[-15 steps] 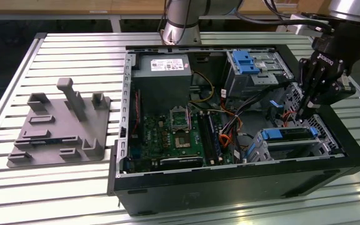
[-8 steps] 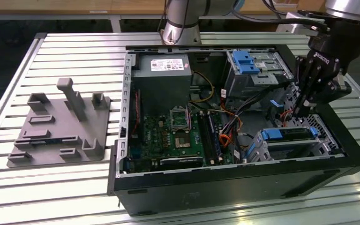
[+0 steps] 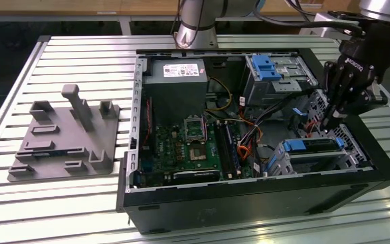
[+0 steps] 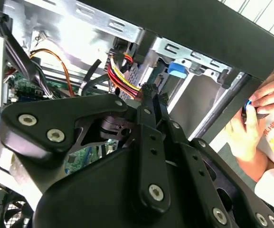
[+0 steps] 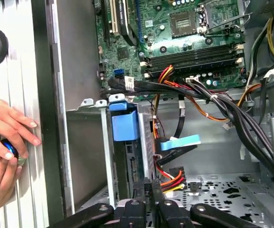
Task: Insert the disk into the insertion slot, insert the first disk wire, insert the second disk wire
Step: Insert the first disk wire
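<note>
In the exterior view the disk (image 3: 310, 145), edged by its blue frame, sits inside the silver insertion slot (image 3: 320, 161) at the case's right front corner. My gripper (image 3: 328, 127) hangs just above and behind it, fingers pointing down and closed on a cable. In both wrist views the fingertips (image 5: 149, 186) are at the end of a red, yellow and black disk wire (image 5: 171, 179), right beside the disk's blue frame (image 5: 124, 122). The same disk wire (image 4: 121, 76) runs to my gripper (image 4: 151, 91). A second cable with a blue tab (image 5: 180, 141) lies loose close by.
The open computer case (image 3: 249, 198) holds a motherboard (image 3: 188, 147), a power supply (image 3: 176, 71) and a grey bay with a blue latch (image 3: 268, 67). A person's hands (image 5: 6, 137) rest outside the case wall. A grey fixture plate (image 3: 59, 142) lies at the exterior view's left.
</note>
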You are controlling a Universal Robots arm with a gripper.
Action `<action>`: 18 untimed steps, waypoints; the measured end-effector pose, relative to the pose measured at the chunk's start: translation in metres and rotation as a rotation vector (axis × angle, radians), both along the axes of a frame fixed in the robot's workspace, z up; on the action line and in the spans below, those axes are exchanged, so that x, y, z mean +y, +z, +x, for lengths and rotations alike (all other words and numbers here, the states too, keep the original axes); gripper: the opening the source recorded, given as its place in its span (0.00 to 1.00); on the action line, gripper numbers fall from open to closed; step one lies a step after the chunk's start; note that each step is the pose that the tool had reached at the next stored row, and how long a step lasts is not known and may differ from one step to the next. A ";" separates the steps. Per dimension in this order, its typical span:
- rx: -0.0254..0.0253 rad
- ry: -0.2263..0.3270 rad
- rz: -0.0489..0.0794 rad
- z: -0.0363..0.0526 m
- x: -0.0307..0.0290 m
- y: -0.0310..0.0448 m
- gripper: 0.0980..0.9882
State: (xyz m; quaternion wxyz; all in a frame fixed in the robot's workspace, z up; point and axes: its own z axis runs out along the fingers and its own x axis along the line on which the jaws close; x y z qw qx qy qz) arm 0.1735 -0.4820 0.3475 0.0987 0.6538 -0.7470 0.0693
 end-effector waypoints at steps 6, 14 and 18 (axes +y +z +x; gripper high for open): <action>-0.0102 0.016 0.047 0.0000 -0.0017 0.0000 0.08; -0.0145 0.078 0.090 -0.0012 -0.0026 -0.0001 0.08; -0.0116 0.142 0.090 -0.0020 -0.0031 -0.0001 0.08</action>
